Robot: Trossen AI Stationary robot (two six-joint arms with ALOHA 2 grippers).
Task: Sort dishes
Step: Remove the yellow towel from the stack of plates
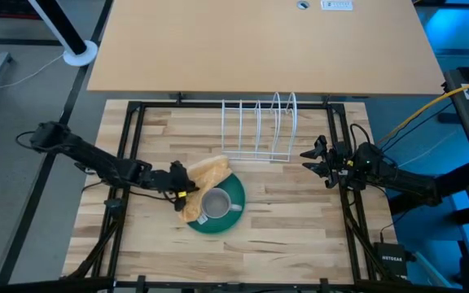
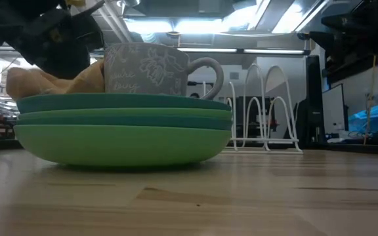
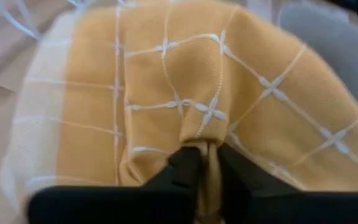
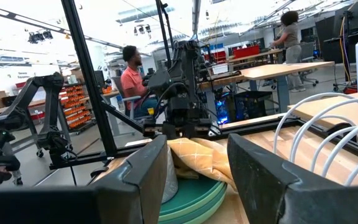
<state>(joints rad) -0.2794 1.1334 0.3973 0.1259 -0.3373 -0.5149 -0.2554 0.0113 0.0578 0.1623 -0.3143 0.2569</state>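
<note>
Four stacked plates (image 1: 228, 218) sit at centre-bottom of the high view with the grey mug (image 1: 216, 204) on top. The left gripper (image 1: 179, 187) has pinched a fold of the yellow cloth (image 3: 185, 93) draped over their left edge. The right gripper (image 1: 314, 159) waits part open, right of the wire rack (image 1: 260, 122). Clearing the cloth looks like the step; next calls for lifting it off without tipping the mug.

high view looks straight down; low view sits level by the stacked plates (image 2: 123, 131); left wrist view hugs the cloth (image 3: 185, 93) (right wrist view farther back, sharing both).
</note>
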